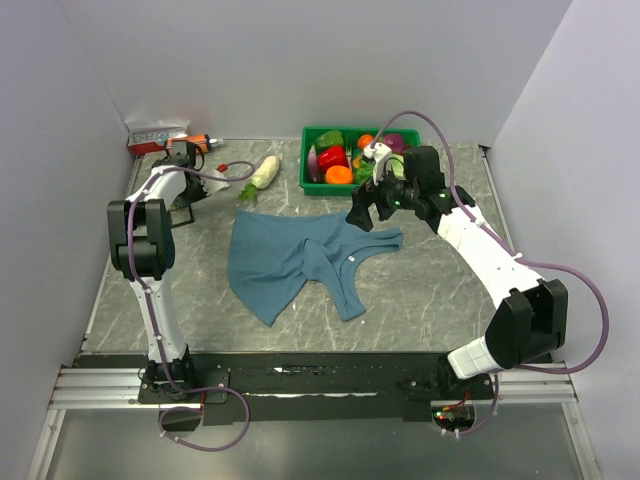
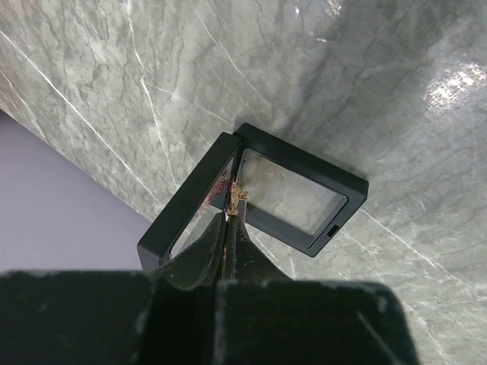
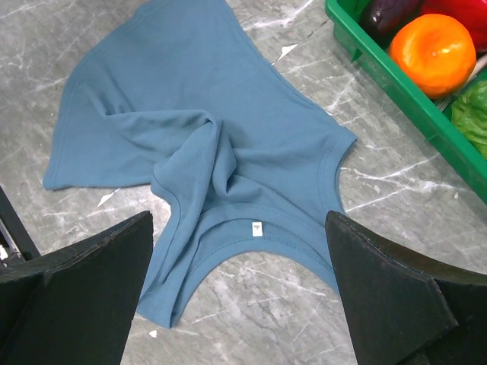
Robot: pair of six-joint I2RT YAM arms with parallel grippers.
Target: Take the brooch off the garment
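Note:
The teal-blue garment (image 1: 290, 260) lies crumpled flat in the middle of the table, its white neck label (image 3: 257, 228) facing up. It also fills the right wrist view (image 3: 190, 114). My left gripper (image 2: 230, 217) is at the far left back of the table (image 1: 183, 205), away from the garment. It is shut on the tiny golden brooch (image 2: 238, 197), held at the hinge of an open black frame case (image 2: 304, 199). My right gripper (image 3: 239, 220) is open and empty, hovering above the garment's neckline (image 1: 362, 215).
A green basket (image 1: 318, 186) of vegetables stands at the back centre, an orange (image 3: 432, 52) in it close to my right gripper. A white radish (image 1: 265, 172), a small red item (image 1: 222, 167) and a red-and-white box (image 1: 155, 138) lie at the back left.

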